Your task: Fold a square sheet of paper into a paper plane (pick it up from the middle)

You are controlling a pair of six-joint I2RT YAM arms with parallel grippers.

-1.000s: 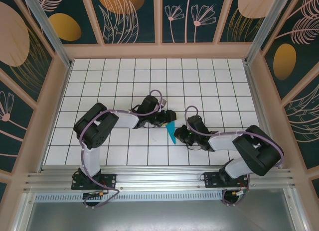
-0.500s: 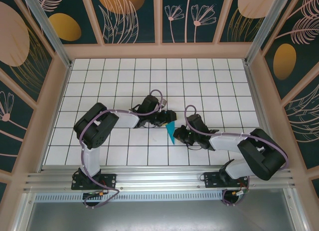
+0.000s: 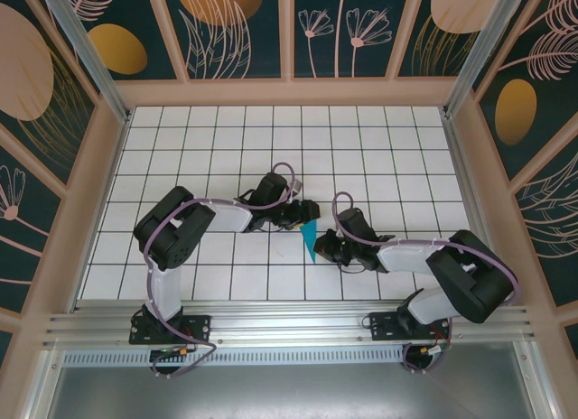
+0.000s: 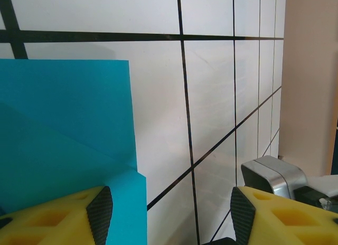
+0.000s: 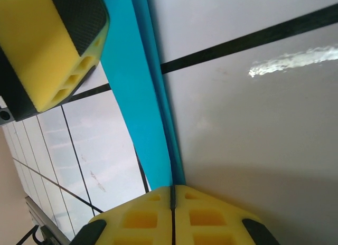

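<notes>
Nearest, at the worktop (image 3: 208, 279) edge: two arm bases (image 3: 163, 327) bolted to an aluminium rail (image 3: 289, 321). Next out, right fingers (image 5: 173, 213): pressed shut, yellow faces meeting with no gap, nipping the narrowing end of the teal paper (image 3: 310, 241), folded edge running straight into the seam. Probably gripped this way to anchor that end during creasing. Teal paper itself: already folded to a slim tapering shape, lying flat near the middle of the white grid, between the two wrists, point toward the near edge. Just beyond, left fingers (image 3: 303, 211): standing partly open, nothing clasped between them, one yellow pad (image 4: 100, 213) over the wider end of the paper, the other above bare tile. Contact with the sheet not clear; likely placed so as to press down the layered flaps at that end. Farther out: more gridded tiles, then the wooden frame (image 3: 289, 92) and leaf-patterned back panels (image 3: 235, 31).
</notes>
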